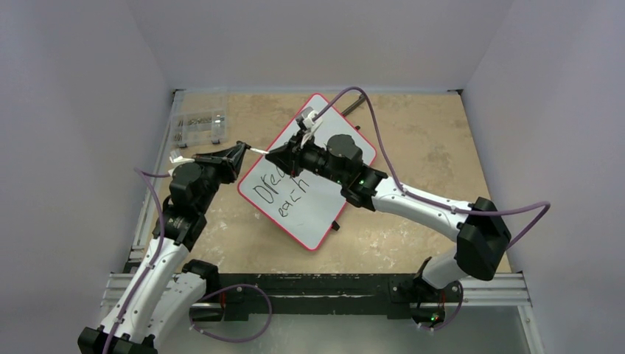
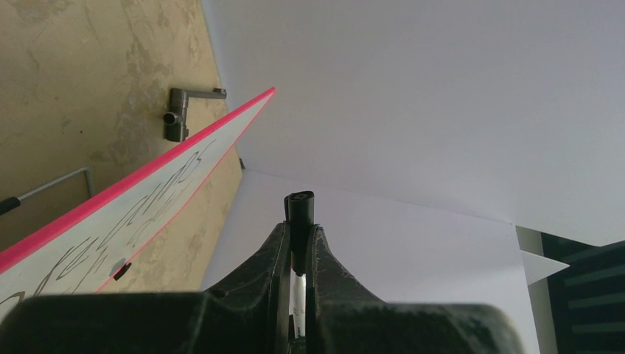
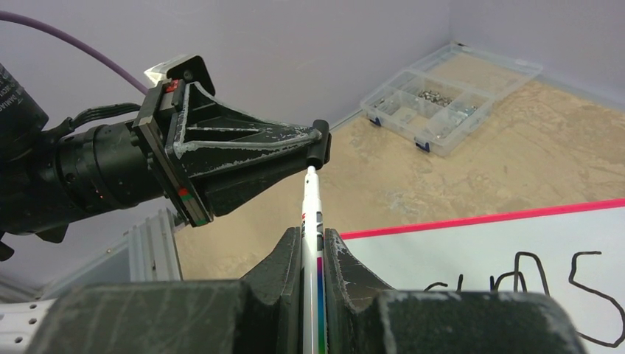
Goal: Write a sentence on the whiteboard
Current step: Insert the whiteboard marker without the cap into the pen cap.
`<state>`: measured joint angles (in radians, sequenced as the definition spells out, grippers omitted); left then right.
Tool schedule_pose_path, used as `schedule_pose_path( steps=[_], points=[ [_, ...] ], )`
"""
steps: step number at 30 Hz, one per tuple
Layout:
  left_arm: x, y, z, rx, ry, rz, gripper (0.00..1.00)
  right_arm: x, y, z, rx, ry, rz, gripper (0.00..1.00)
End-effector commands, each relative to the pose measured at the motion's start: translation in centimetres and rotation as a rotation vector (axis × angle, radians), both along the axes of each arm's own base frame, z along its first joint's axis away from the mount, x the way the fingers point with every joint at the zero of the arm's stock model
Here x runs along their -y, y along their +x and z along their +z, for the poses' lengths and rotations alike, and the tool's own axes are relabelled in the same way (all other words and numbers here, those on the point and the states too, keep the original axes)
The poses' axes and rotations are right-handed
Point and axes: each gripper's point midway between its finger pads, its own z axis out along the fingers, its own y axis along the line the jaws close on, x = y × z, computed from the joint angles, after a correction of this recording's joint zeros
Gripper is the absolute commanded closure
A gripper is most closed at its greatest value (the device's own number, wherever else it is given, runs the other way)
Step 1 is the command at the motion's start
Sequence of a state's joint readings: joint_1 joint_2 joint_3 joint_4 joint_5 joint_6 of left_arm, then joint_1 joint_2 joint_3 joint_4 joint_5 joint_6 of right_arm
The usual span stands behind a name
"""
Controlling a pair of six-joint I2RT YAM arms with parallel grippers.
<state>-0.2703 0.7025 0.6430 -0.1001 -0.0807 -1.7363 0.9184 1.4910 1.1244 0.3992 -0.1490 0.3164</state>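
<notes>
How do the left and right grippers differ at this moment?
The left gripper pinches a short black cap; the right gripper clamps a long white marker. The left gripper hangs over bare table beside the whiteboard; the right gripper reaches from over the whiteboard. Shared: both are shut, tips facing, with the marker tip at the cap.

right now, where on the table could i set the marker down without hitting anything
Bare tabletop lies right of the whiteboard, up to the right wall. Crowded: the far-left corner with the parts box, and the board's left edge, where the left claw and right claw meet.
</notes>
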Motion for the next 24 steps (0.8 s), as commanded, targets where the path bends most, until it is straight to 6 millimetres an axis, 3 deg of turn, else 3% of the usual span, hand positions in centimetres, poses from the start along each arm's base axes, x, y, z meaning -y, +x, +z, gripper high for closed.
schedule_pose_path(
  steps=[1,15,24],
  points=[
    [0.4,-0.4,0.7,0.024,-0.021,-0.027,1.00,-0.7,0.1,2.2,0.037,0.035,0.008,1.00],
    [0.7,-1.2,0.8,0.029,-0.014,-0.060,1.00,-1.6,0.8,2.2,0.044,0.011,0.013,1.00],
    [1.2,-1.8,2.3,0.073,0.017,-0.099,1.00,-2.8,1.4,2.4,0.028,0.006,0.018,1.00]
  ],
)
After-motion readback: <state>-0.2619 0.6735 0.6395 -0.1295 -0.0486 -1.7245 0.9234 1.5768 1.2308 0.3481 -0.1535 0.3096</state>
